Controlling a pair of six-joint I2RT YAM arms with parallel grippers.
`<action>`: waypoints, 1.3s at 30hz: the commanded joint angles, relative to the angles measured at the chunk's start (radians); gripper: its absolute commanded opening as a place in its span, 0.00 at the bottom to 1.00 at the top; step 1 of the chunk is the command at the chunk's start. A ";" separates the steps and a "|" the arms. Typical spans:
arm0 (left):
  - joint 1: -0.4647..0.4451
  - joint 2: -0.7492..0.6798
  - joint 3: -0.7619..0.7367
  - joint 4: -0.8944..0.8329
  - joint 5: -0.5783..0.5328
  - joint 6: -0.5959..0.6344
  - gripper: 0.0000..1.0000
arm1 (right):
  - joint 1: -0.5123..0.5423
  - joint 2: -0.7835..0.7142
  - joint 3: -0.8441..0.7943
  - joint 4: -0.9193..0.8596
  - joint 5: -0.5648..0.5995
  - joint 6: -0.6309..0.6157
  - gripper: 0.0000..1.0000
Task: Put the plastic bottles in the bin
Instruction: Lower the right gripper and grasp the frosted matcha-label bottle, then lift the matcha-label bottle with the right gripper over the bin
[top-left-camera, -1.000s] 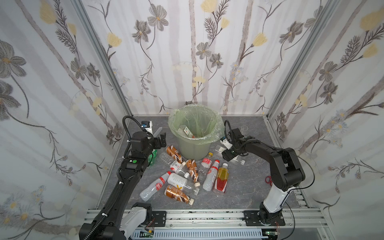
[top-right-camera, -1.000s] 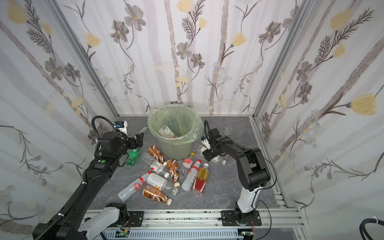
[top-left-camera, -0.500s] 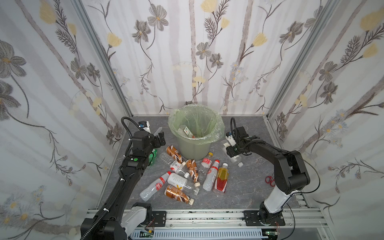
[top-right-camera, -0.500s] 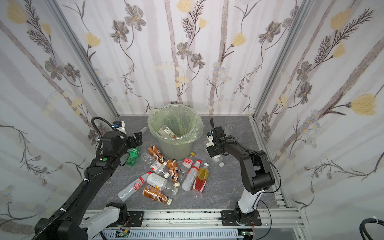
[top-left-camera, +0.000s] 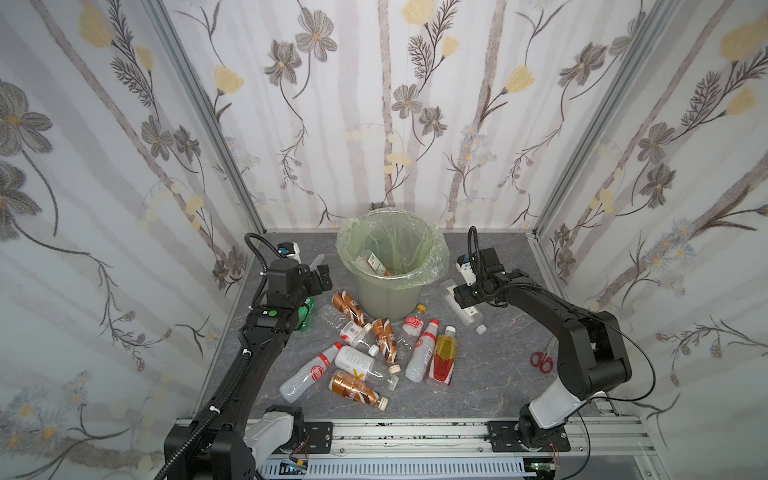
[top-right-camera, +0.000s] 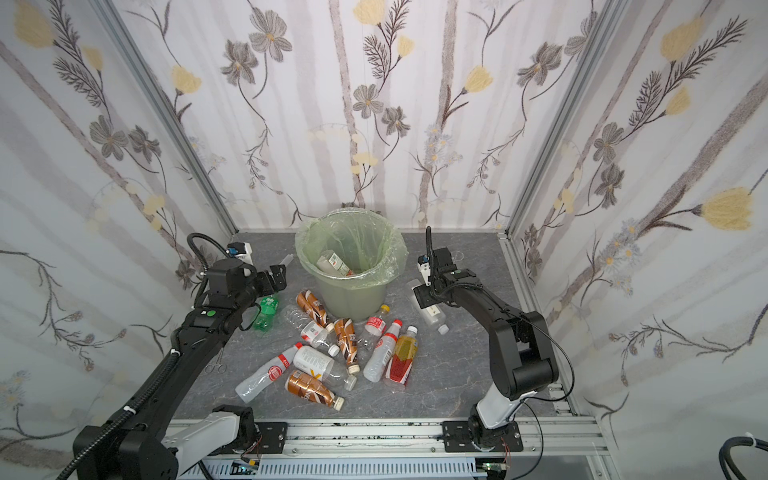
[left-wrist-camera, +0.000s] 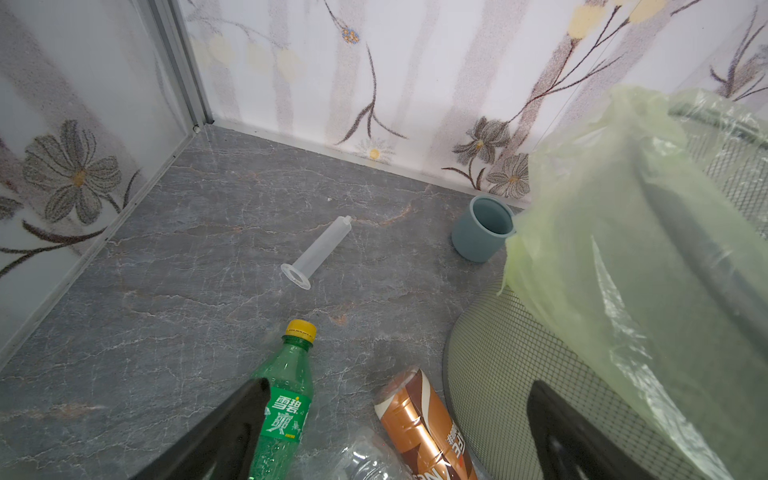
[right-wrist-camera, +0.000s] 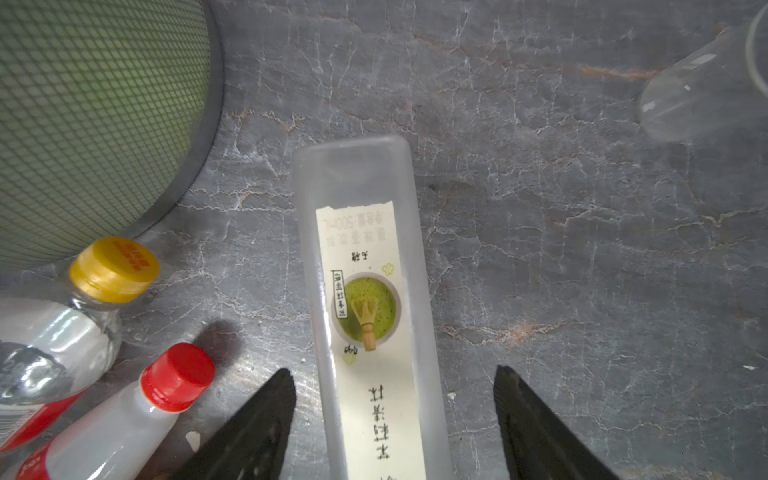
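The bin (top-left-camera: 386, 295) stands at the back middle, lined with a green bag, and one bottle (top-left-camera: 370, 262) lies inside. Several plastic bottles (top-left-camera: 374, 353) lie in a heap in front of it: copper-brown, white with red caps, clear. My right gripper (right-wrist-camera: 392, 370) is open and low over the flat rectangular bottle (right-wrist-camera: 365, 291), one finger on each side with gaps; in a top view this gripper (top-left-camera: 465, 297) is right of the bin. My left gripper (left-wrist-camera: 399, 383) is open above a green bottle (left-wrist-camera: 286, 399) and a copper bottle (left-wrist-camera: 419, 419), beside the bin's mesh wall (left-wrist-camera: 519, 374).
A clear syringe (left-wrist-camera: 318, 253) and a blue-grey cup (left-wrist-camera: 482, 228) lie behind the left gripper. Red-handled scissors (top-left-camera: 541, 360) lie by the right wall, and a clear cup (right-wrist-camera: 702, 87) lies beyond the flat bottle. Walls close in three sides.
My right wrist has turned and the gripper has shifted slightly right and toward the back over the flat bottle. The left arm has barely moved.
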 joint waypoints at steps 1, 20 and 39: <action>0.002 0.001 0.010 -0.002 0.024 -0.016 1.00 | 0.000 0.040 0.019 0.039 0.019 0.014 0.77; 0.014 0.052 0.003 -0.043 0.028 -0.073 1.00 | 0.003 0.174 0.035 0.070 -0.013 0.054 0.67; 0.018 0.057 -0.004 -0.049 -0.024 -0.101 1.00 | -0.005 -0.059 0.084 0.024 0.019 0.105 0.47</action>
